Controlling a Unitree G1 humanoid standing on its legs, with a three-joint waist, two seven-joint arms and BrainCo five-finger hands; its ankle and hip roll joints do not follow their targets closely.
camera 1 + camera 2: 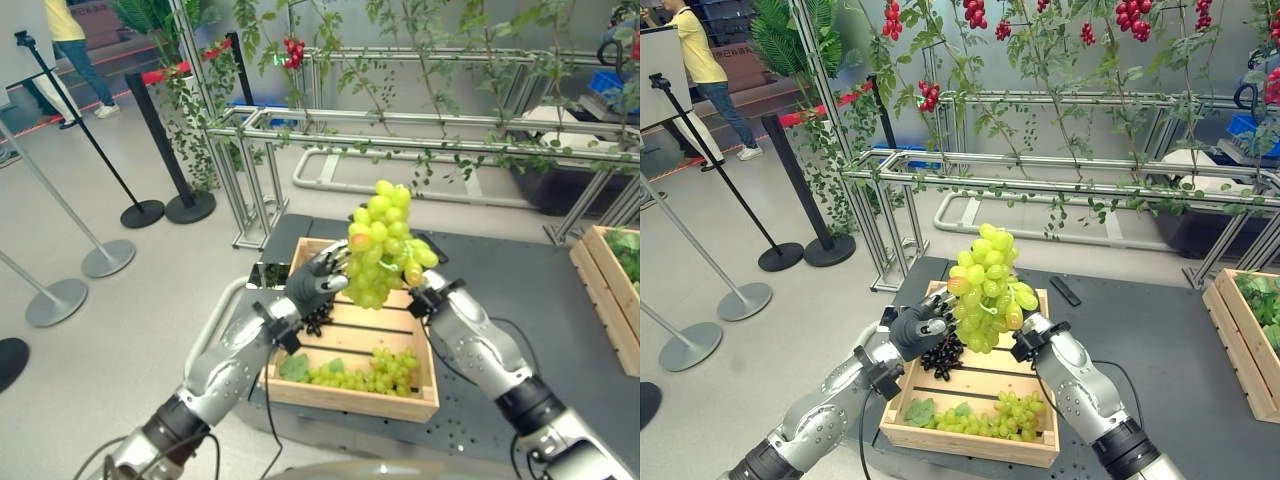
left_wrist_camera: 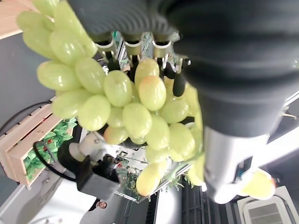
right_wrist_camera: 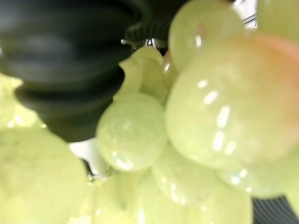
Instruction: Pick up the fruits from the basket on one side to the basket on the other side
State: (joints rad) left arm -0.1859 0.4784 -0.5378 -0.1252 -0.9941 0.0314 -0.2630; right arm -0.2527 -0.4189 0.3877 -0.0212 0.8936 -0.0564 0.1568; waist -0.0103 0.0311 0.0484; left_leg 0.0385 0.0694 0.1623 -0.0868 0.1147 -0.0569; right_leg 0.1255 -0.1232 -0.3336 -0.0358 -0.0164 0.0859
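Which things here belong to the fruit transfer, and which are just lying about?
Part of the job:
- green grape bunch, held up between left hand and right hand
- near wooden crate, still holding green grapes and dark grapes
- second wooden crate, on the robot's right

Lying about:
- black remote-like object on the dark mat
- stanchion posts
- metal trellis with vines

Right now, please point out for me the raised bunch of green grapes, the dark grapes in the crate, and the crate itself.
raised green grape bunch [image 1: 380, 250], left eye view, middle of the cluster.
dark grapes [image 1: 940, 358], right eye view, centre of the pile.
wooden crate [image 1: 350, 401], left eye view, near front wall.
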